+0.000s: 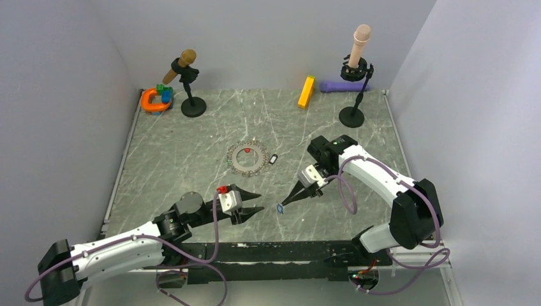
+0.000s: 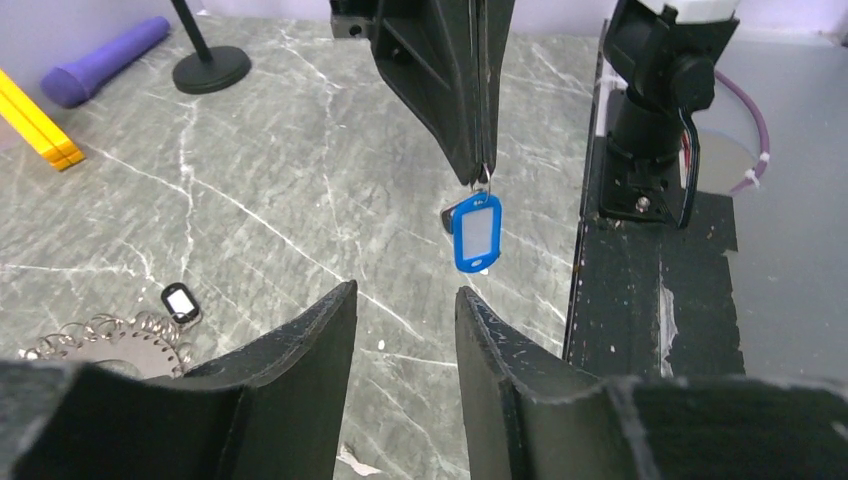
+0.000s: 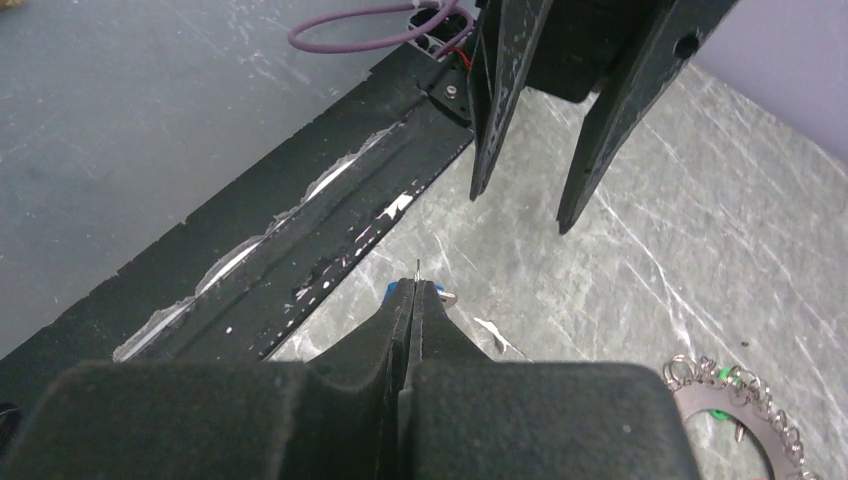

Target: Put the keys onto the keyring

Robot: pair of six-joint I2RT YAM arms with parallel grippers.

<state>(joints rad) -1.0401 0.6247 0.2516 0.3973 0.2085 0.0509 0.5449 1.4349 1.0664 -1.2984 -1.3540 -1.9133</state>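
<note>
A blue key [image 2: 476,233] hangs well above the table by its small wire loop, which my right gripper [image 1: 285,203] is shut on. In the right wrist view only a sliver of blue shows past the right gripper [image 3: 413,285]. My left gripper [image 1: 259,201] is open and holds nothing. It points at the blue key from the left, a short gap away, and in its own view the left gripper [image 2: 405,292] sits just below the key. The grey keyring [image 1: 248,158] lies flat mid-table, with a red key [image 1: 247,152] on it. A black key [image 1: 273,159] lies loose beside its right rim.
A yellow block [image 1: 306,92] and a purple cylinder [image 1: 341,86] lie at the back. An orange C-shaped toy [image 1: 155,100] sits back left. Two black stands [image 1: 193,105] [image 1: 351,115] rise from round bases. A black strip [image 1: 287,252] runs along the near edge.
</note>
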